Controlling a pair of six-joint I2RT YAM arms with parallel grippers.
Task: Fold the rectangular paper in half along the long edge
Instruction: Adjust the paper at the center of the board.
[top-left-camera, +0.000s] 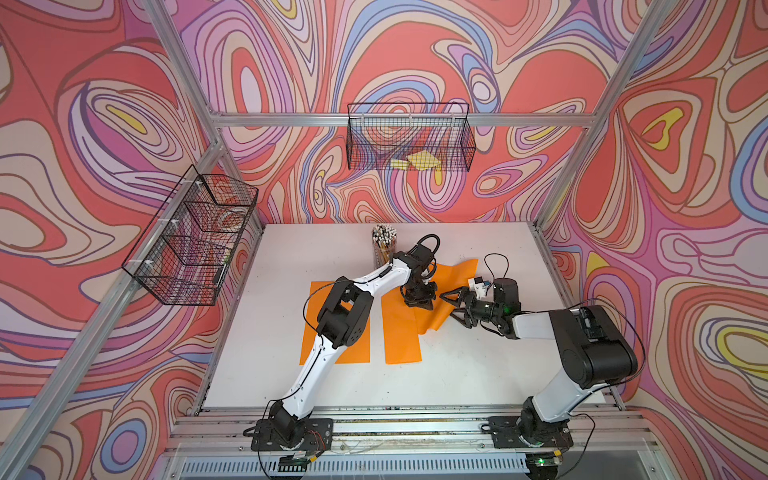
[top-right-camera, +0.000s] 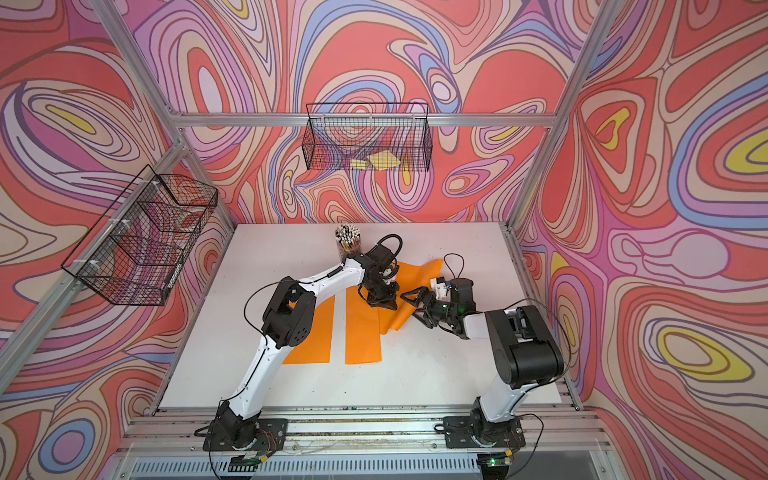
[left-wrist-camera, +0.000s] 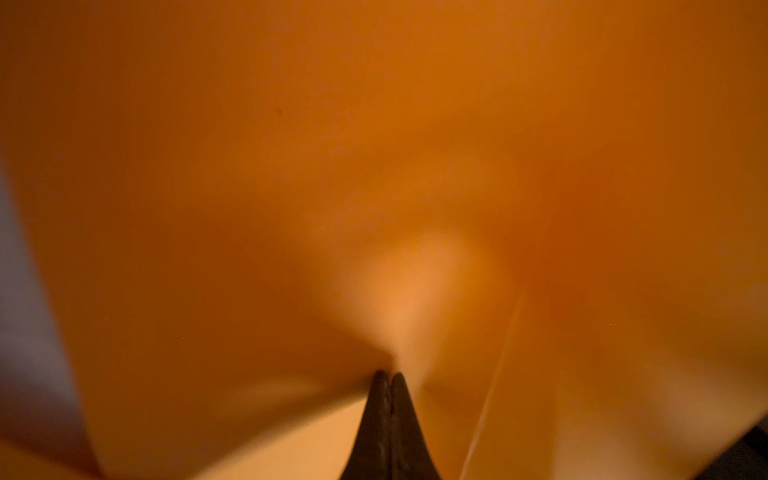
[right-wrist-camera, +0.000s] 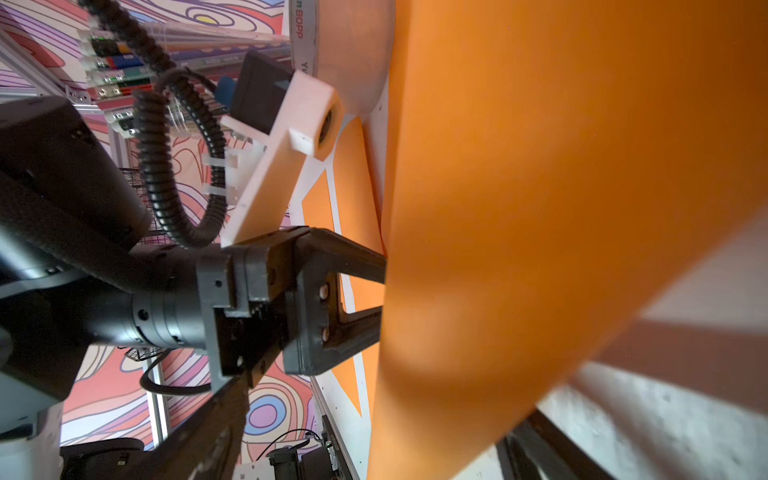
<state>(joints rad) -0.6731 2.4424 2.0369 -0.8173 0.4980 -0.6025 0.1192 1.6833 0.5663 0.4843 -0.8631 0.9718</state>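
So the left gripper (left-wrist-camera: 388, 376), pointy black tips, is pinching the smooth orange paper (top-left-camera: 432, 320) into a soft curl, right gripper (top-left-camera: 446, 305) just spread wide.

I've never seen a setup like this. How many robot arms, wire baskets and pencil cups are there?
Robot arms: 2, left arm and right arm
Wire baskets: 2, side basket and back basket
Pencil cup: 1
Total: 5

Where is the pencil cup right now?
In both top views the pencil cup stands near the table's back edge, around the middle, just behind the left gripper and the lifted orange paper.
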